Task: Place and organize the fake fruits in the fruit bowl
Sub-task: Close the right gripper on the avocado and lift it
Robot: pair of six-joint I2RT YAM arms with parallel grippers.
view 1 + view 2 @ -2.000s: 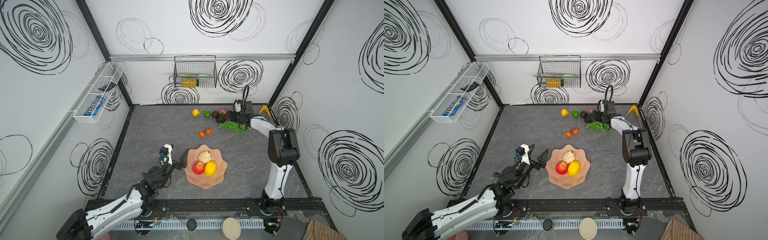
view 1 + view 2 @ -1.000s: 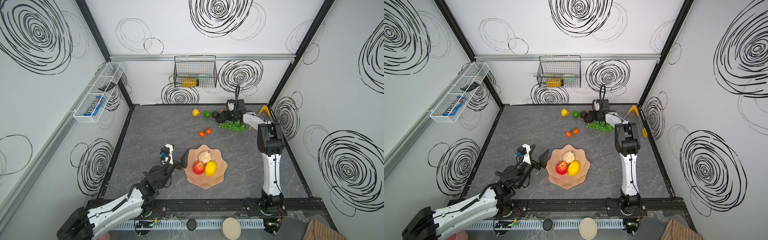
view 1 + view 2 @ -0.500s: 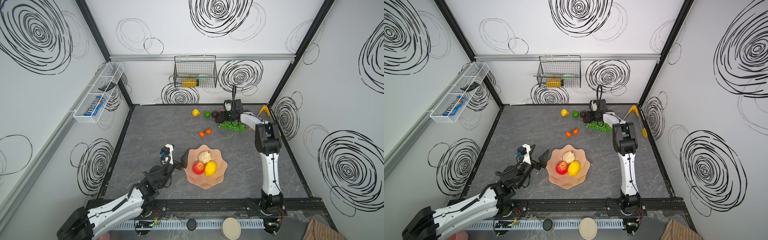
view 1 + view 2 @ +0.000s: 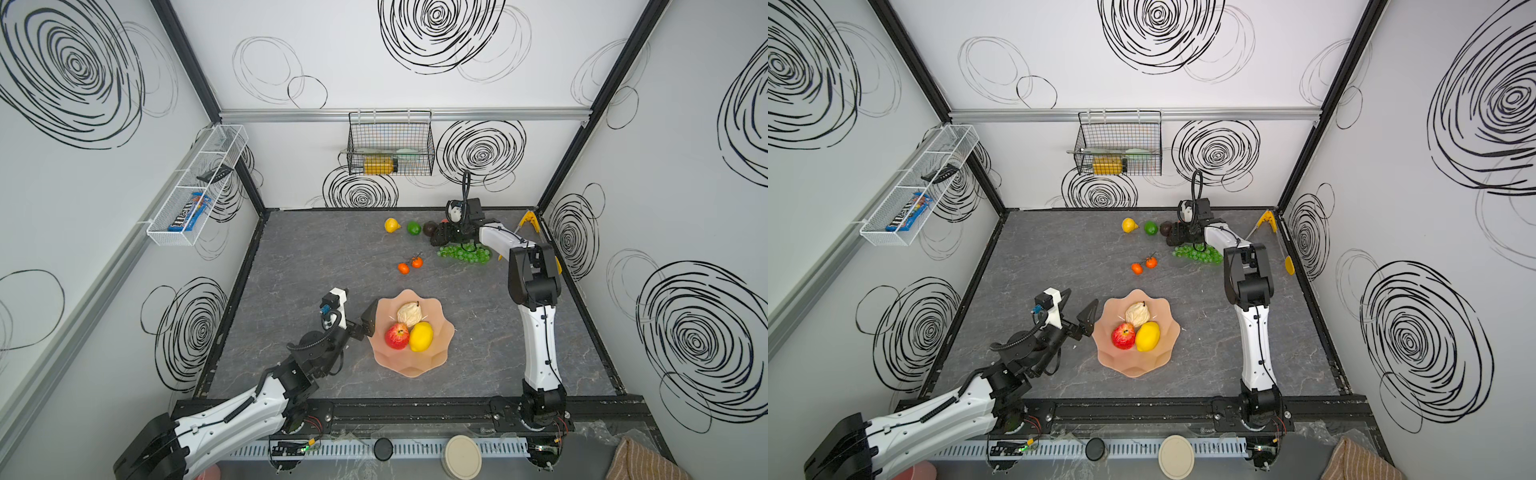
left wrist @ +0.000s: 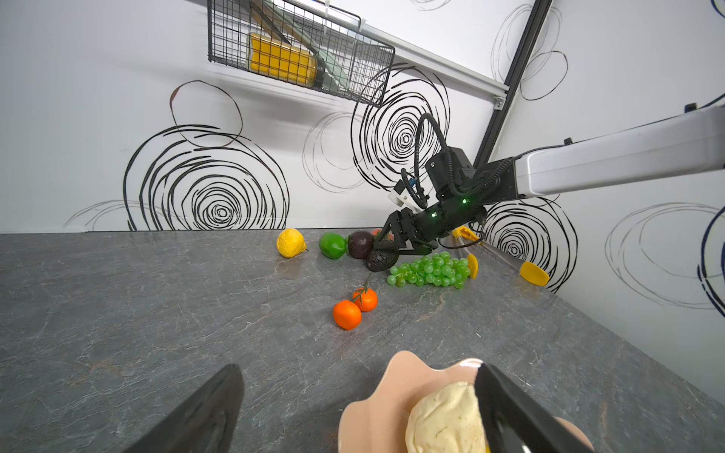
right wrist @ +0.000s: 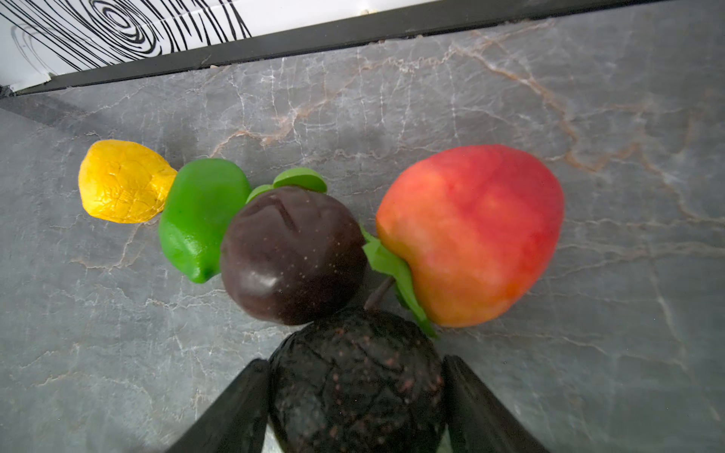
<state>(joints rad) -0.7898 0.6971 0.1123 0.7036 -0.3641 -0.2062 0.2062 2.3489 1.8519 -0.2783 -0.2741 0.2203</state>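
Back row: small lemon [image 6: 124, 181], lime [image 6: 200, 217], dark plum [image 6: 292, 255], rough avocado [image 6: 355, 386] and red-orange fruit [image 6: 470, 235] close together, a gap between lemon and lime
Right of avocado: grape bunch [image 4: 463, 252] just beside, tongs [image 4: 530, 219] along the wall
Centre floor: only two small oranges [image 4: 409, 265]
Fruit bowl [image 4: 442, 332]: rim side toward right arm unblocked

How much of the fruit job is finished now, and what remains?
Done: the fruit bowl holds an apple, a lemon and a pear.

In hand: the right gripper has its jaws on both sides of the rough avocado on the table; the left gripper waits open beside the bowl.

Left: small lemon, lime, dark round fruit, red-orange fruit, oranges, grapes.
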